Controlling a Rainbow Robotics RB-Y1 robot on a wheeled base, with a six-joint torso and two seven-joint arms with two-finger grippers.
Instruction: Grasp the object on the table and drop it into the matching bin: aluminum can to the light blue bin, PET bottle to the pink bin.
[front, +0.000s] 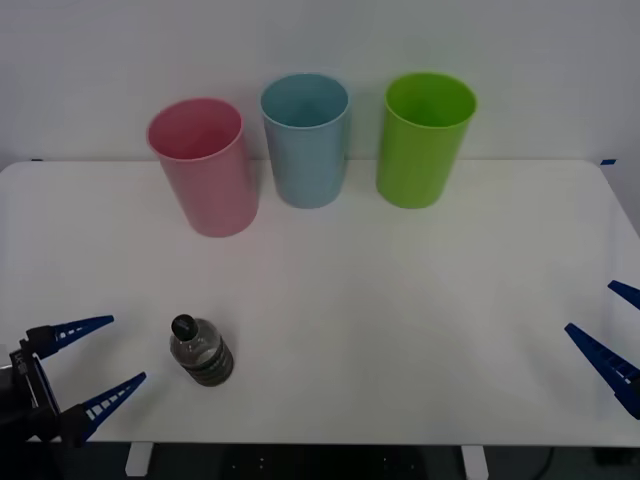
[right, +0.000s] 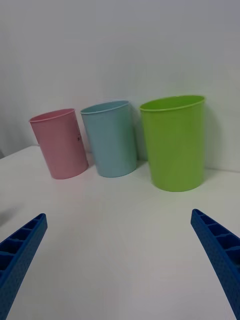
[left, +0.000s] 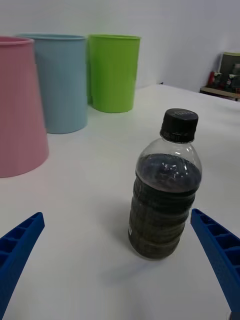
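Note:
A small clear PET bottle (front: 201, 352) (left: 165, 197) with a black cap and dark lower part stands upright on the white table (front: 400, 320), near its front left. My left gripper (front: 100, 365) (left: 117, 270) is open just to the bottle's left, level with it and apart from it. Along the back stand the pink bin (front: 203, 165) (left: 17, 105) (right: 60, 143) and the light blue bin (front: 306, 138) (left: 61, 82) (right: 111, 137). Over the table's front right edge my right gripper (front: 615, 335) (right: 117, 260) is open and holds nothing.
A green bin (front: 424, 138) (right: 175, 142) (left: 114, 71) stands to the right of the light blue one. A white wall runs behind the bins. Shelving with small items (left: 227, 77) is off past the table.

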